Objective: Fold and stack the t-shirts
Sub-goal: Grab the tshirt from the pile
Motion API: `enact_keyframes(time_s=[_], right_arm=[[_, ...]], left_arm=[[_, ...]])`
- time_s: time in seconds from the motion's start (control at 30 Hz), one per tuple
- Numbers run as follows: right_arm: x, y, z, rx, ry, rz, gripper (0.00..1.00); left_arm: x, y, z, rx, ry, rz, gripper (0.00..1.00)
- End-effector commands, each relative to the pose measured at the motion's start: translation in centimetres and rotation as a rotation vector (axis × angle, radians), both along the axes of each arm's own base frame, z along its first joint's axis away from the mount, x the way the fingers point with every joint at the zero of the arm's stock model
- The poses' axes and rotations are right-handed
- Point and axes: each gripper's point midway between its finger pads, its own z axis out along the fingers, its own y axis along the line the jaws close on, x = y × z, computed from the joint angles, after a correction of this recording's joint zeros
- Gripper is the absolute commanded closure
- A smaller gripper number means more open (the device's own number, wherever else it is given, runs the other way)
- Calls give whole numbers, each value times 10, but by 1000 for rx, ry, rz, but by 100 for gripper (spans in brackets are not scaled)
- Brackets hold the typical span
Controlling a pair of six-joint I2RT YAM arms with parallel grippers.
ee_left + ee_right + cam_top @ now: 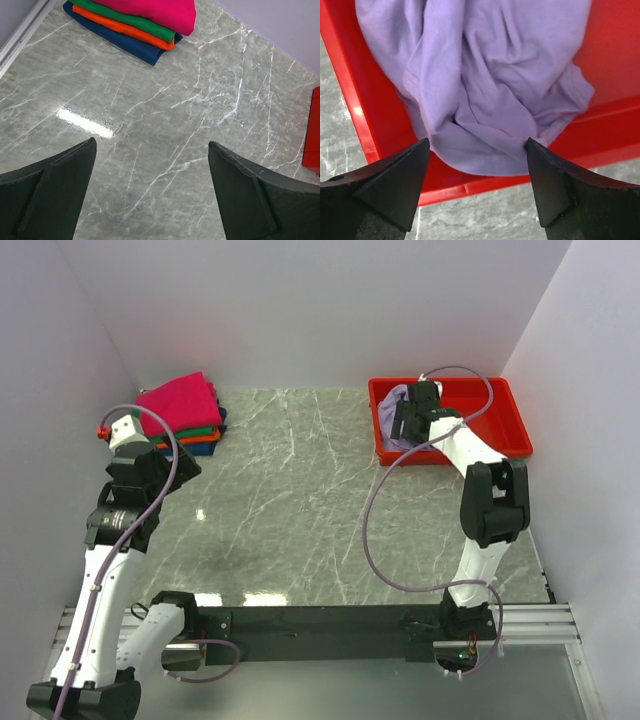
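A crumpled lavender t-shirt point(485, 85) lies in the red tray point(365, 125), bunched against its near-left wall; from above only a bit of it point(392, 398) shows beside the arm. My right gripper point(477, 145) hangs open just above the shirt's near edge, a finger on either side of the bunch, gripping nothing; the same gripper point(412, 412) sits over the tray's left half. A folded stack of t-shirts point(185, 412) rests at the back left, magenta on top, then green, orange and dark blue point(135, 22). My left gripper point(151, 150) is open over bare table, well short of the stack.
White walls close the table on the left, back and right. The red tray point(505, 425) stands at the back right; its edge point(312, 135) shows at the right of the left wrist view. The marble tabletop point(300, 510) lies between stack and tray.
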Motion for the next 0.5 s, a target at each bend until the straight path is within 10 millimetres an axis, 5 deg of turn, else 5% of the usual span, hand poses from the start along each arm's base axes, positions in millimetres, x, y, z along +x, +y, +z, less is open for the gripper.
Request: enact_keyframes(time_s=[0.0,0.27,0.4,0.47], right_arm=[[16,4,8,14,-26,19,16],[23,2,-12,-5,28,6,23],[20,0,-25,-15,77,-5,34],[18,1,-26,-8,71,0,48]], left_arm=[[-8,2,14,-22,-44,25,1],[-16,7,17,2,-33,38,1],[-18,6,16,-3,-38,37,1],[-19,6,17,-6,-42,38,1]])
